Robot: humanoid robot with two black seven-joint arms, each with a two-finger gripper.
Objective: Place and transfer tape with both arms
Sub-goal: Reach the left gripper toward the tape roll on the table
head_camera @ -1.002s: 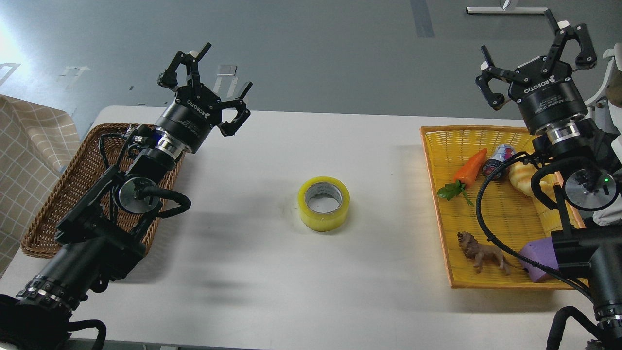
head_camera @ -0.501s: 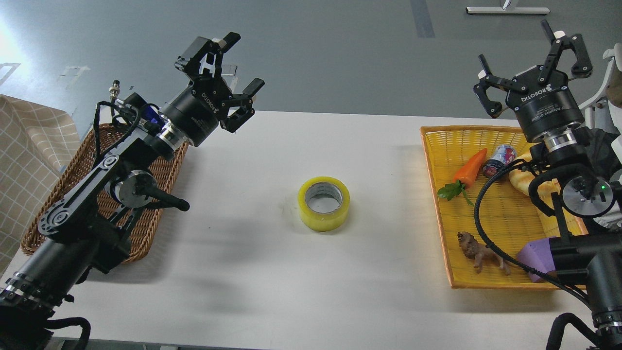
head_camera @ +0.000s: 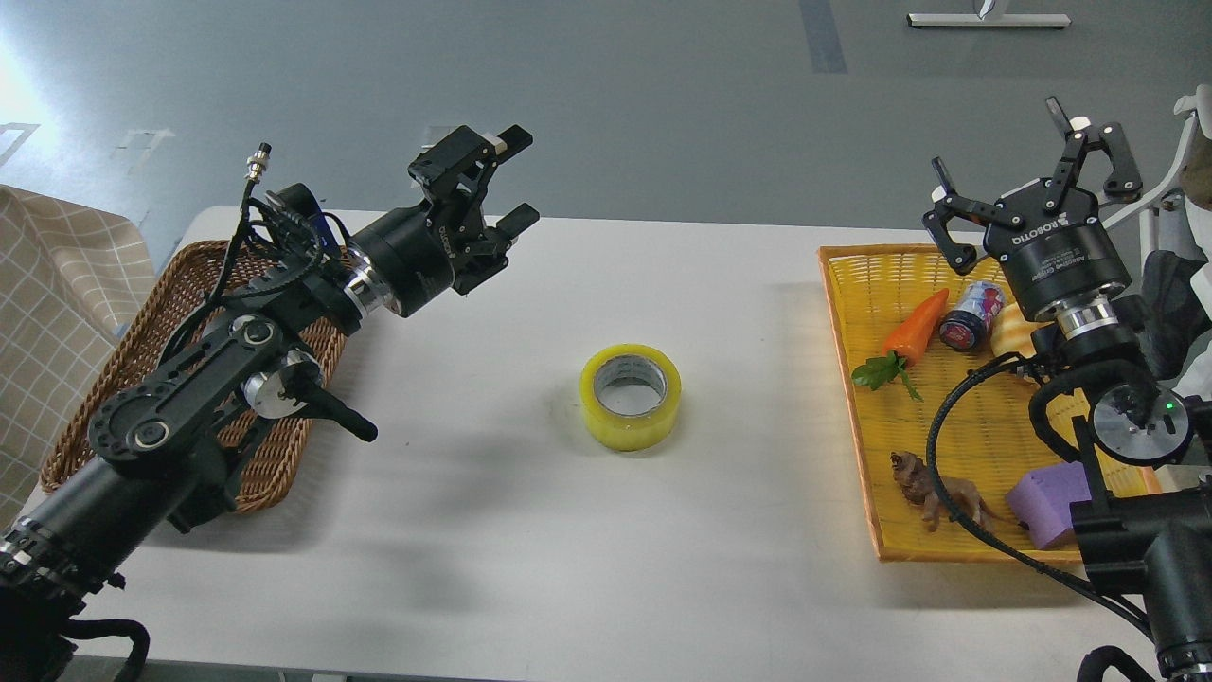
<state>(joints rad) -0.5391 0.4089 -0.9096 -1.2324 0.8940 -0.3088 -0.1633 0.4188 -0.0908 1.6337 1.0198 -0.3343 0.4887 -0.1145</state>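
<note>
Reaching in from the lower left, the left arm (head_camera: pixel 218 369) slants up over the brown wicker basket (head_camera: pixel 114 398), its wrist turned so the left pincer (head_camera: pixel 507 185) points right, out above the far part of the white surface (head_camera: pixel 473 530); the fingers stand apart with nothing between them. The right arm (head_camera: pixel 1098 379) rises from the lower right corner over the yellow tray (head_camera: pixel 852 284), and the right pincer (head_camera: pixel 1027 180) points up and away, its fingers spread wide and empty. The roll of tape (head_camera: pixel 631 396) lies flat on its side ring in the middle of the surface, well apart from both pincers. In the tray sit a toy carrot (head_camera: pixel 914 327), a small can (head_camera: pixel 971 315), a piece of bread (head_camera: pixel 1013 336), a toy lion (head_camera: pixel 937 493) and a purple block (head_camera: pixel 1042 491). Compared with half a second ago, the left pincer has swung rightward and lower, closer to the tape, with the wrist rolled over; the right pincer has dropped a little and the tape has not moved.
</note>
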